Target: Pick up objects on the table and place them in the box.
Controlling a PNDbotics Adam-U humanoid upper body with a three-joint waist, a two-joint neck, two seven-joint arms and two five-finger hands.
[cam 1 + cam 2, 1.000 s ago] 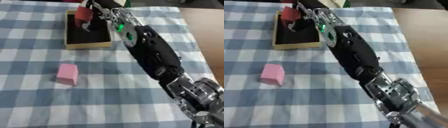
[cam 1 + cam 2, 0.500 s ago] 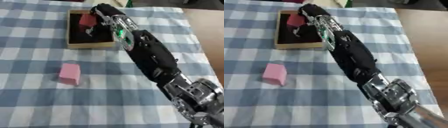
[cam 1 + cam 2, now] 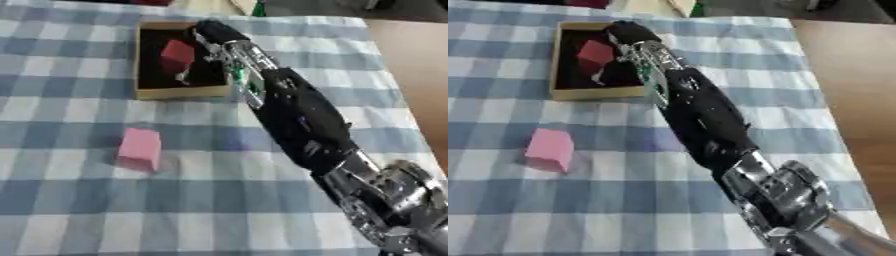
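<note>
The robot's right hand (image 3: 213, 34), black with silver joints, reaches from the lower right across the table and hangs over the right side of the shallow tan cardboard box (image 3: 143, 92) with a dark inside. Its fingers are blurred against the dark interior, so I cannot tell whether they are spread or curled; a pale fingertip shows low in the box, below the block that lies there. That block, a dark red cube-like piece (image 3: 178, 51) with flat matte faces and soft edges, sits tilted inside the box toward its far half, just left of the hand; whether the hand touches it I cannot tell. One box is in view, lying on the blue-and-white checked tablecloth (image 3: 79, 200) toward the far left of the table. Outside the box, well apart from it on the near left of the cloth, stands one pink block (image 3: 549, 149), lighter than the red one, a squat rectangular solid with a paler top face and a shadowed side. That makes two blocks counted: one red in the box, one pink on the cloth. The left hand shows in neither view.
</note>
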